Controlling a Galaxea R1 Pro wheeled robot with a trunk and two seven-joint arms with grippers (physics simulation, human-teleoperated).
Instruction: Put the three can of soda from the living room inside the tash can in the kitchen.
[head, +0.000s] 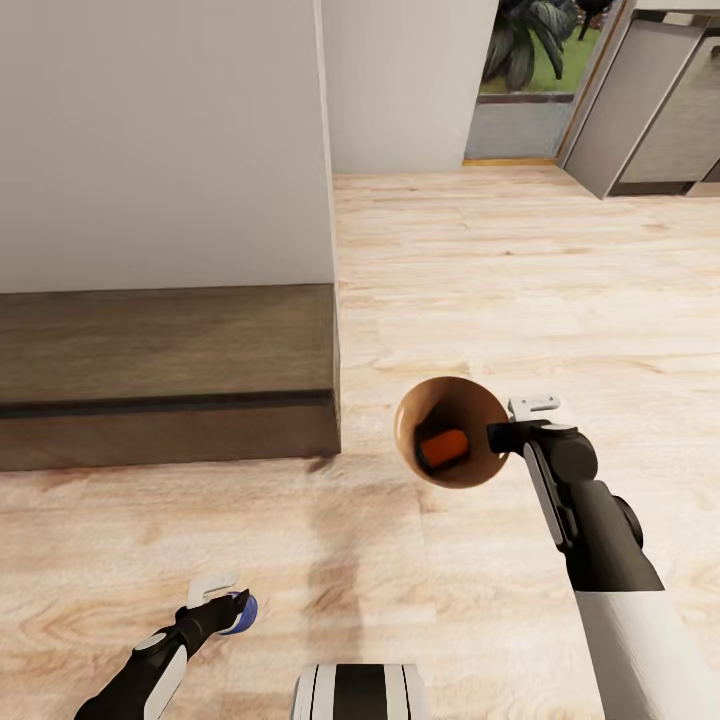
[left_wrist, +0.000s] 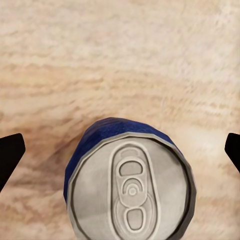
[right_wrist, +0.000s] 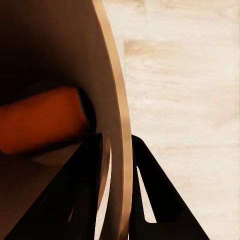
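A dark blue can of soda (left_wrist: 130, 185) with a silvery top stands upright on the light wood floor, seen from straight above. My left gripper (left_wrist: 120, 155) hangs open over it, its black fingertips (left_wrist: 10, 155) well clear on either side. From the head camera, the blue can (head: 243, 612) peeks out beside the left gripper (head: 225, 600) near the bottom. The brown tash can (head: 450, 405) is tilted, and an orange can of soda (head: 443, 447) lies inside it. My right gripper (head: 505, 432) is shut on its rim (right_wrist: 116, 100), one finger inside the wall and one outside, with the orange can (right_wrist: 40, 120) close by.
A low dark-wood ledge (head: 165, 370) under a white wall (head: 160, 140) juts out on the left, its corner near the tash can. Light wood floor (head: 520, 270) runs ahead to a glass door with plants (head: 520, 70) and grey cabinets (head: 650, 100) at the back right.
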